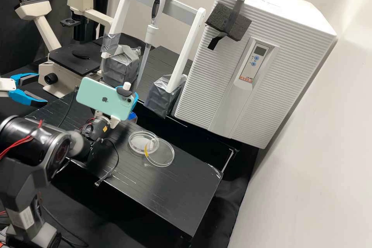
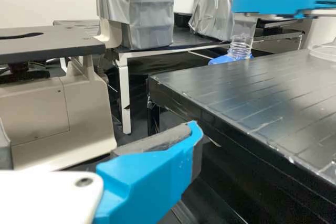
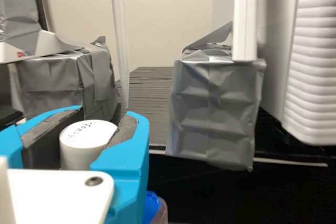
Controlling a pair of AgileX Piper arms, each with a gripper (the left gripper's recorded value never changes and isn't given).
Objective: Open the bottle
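Observation:
My right gripper (image 1: 127,90) hangs over the back left part of the black bench (image 1: 174,190), shut on a small white cap (image 1: 126,85). In the right wrist view the cap (image 3: 86,139) sits between the blue fingers (image 3: 123,153), with the blue bottle (image 3: 152,208) just below. The left wrist view shows the bottle (image 2: 239,48) standing upright with a bare clear threaded neck, the right gripper (image 2: 278,1) above it. My left gripper (image 1: 42,89) is open off the bench's left side, by the microscope; one of its fingers (image 2: 152,177) shows low down.
Two clear petri dishes (image 1: 143,141) (image 1: 159,153) lie mid-bench. A mint phone (image 1: 104,99) rides on the right arm. A white pipette stand (image 1: 155,11) with taped grey feet (image 1: 162,95), a large white ribbed cabinet (image 1: 255,66) and a microscope (image 1: 58,58) stand behind.

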